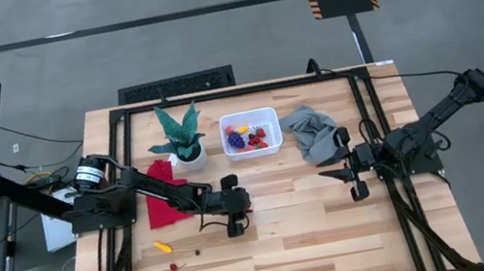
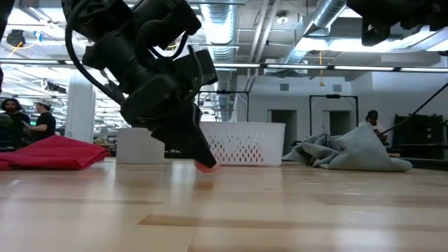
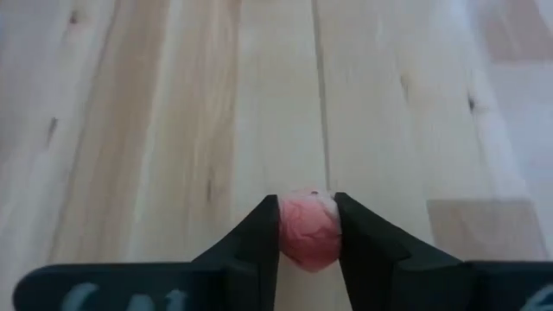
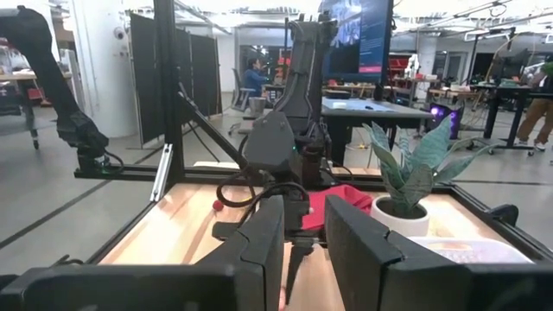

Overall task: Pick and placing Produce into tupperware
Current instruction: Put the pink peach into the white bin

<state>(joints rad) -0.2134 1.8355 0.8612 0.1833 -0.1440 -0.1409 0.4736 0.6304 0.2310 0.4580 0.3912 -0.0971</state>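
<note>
Left tool (image 3: 307, 226) pinches a pink ball (image 3: 308, 228) narrowly against the bench (image 3: 173, 130), near the tupperware (image 1: 251, 133).

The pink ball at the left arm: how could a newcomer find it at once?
Start at the potted plant and follow the left arm to its gripper mid-table. The pink ball sits between its fingers, on bare wood, unlike the produce in the tupperware.

Tupperware (image 1: 250, 132) holding produce (image 1: 249, 137) beside potted plant (image 1: 182, 134).
</note>
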